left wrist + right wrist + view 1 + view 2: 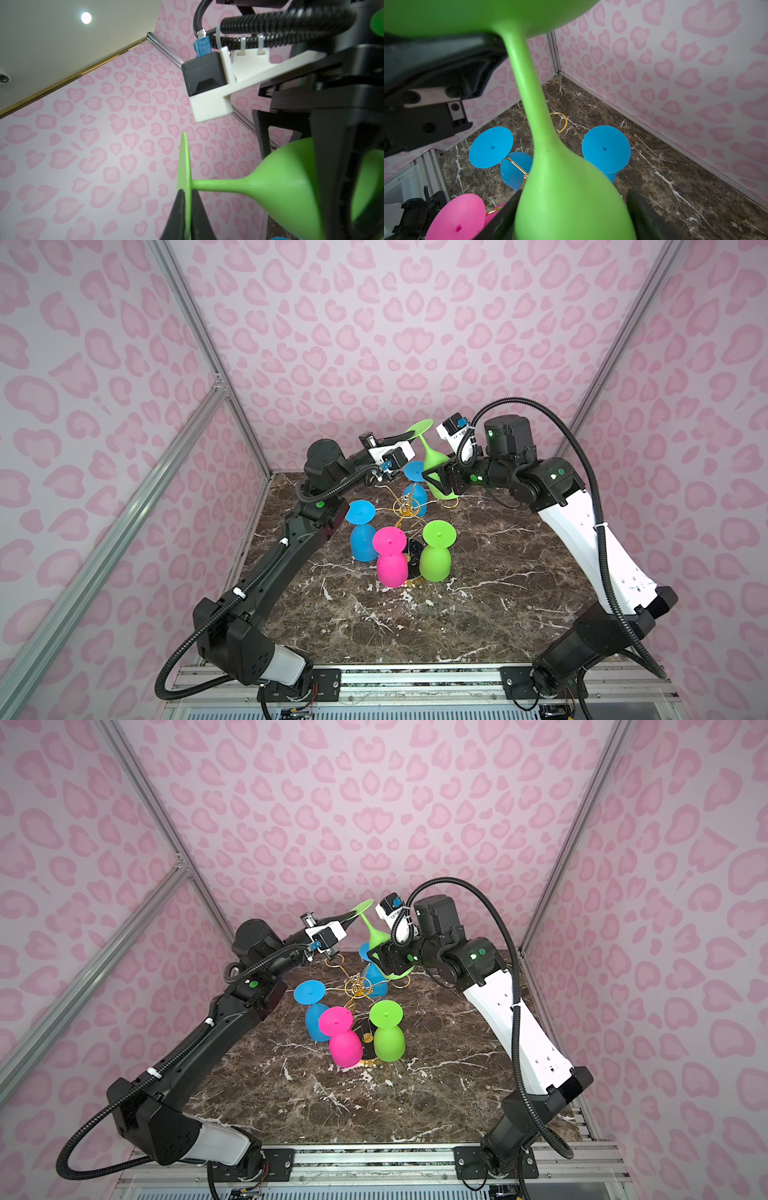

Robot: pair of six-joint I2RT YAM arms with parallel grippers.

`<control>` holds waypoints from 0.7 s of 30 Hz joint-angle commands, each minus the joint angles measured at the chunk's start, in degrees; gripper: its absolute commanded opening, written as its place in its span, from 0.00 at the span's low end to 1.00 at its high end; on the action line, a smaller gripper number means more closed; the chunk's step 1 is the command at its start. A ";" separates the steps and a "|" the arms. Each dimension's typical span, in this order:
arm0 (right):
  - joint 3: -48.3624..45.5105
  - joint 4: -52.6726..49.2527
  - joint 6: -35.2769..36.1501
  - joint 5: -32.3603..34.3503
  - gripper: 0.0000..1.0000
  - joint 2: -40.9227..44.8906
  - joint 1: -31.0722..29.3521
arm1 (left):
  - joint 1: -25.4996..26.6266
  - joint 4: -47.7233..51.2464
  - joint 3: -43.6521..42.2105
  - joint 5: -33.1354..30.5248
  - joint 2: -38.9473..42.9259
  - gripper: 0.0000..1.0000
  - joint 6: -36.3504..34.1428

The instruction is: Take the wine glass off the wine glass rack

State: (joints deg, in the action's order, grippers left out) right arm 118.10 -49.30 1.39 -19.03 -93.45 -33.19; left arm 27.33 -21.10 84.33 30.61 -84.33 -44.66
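Observation:
A green wine glass (430, 452) (371, 930) hangs tilted in the air behind the wine glass rack (409, 506) (358, 986), foot up. My right gripper (438, 483) (574, 194) is shut on its bowl (571, 207), fingers on either side. My left gripper (409, 436) (188, 199) is shut on the rim of the thin round foot (184, 162), one finger on each face. The stem (529, 87) runs free between the two grips. The gold wire rack stands mid-table on a round black base (415, 549).
Upside-down glasses hang on the rack: blue (361, 539), pink (390, 556), green (436, 549) and another blue (415, 489) at the back under the lifted glass. Pink patterned walls close in behind and at both sides of the marble table (498, 593).

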 commanded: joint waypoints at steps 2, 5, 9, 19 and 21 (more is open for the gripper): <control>0.64 0.96 -0.71 -1.45 0.65 -0.54 -0.10 | 0.27 -2.88 0.19 -0.73 -0.26 0.03 1.08; 0.40 2.10 -1.16 -2.12 0.80 0.29 -0.14 | 0.27 -2.75 1.19 -3.37 -0.67 0.03 3.66; -2.31 6.85 -1.45 -3.06 0.89 3.74 -0.12 | 0.18 -2.14 2.38 -6.54 -1.01 0.03 8.28; -16.59 23.30 -3.01 -1.87 0.97 17.62 0.44 | -2.90 -2.01 2.68 -8.29 -0.67 0.03 25.51; -20.19 27.66 -4.03 -2.79 0.97 21.41 1.35 | -3.78 -1.92 2.68 -8.32 -0.64 0.03 29.04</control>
State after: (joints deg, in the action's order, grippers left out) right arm 101.01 -30.17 -1.10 -20.40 -75.22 -32.56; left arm 24.29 -21.23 86.28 24.21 -85.06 -23.20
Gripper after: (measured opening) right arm 0.975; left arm 0.065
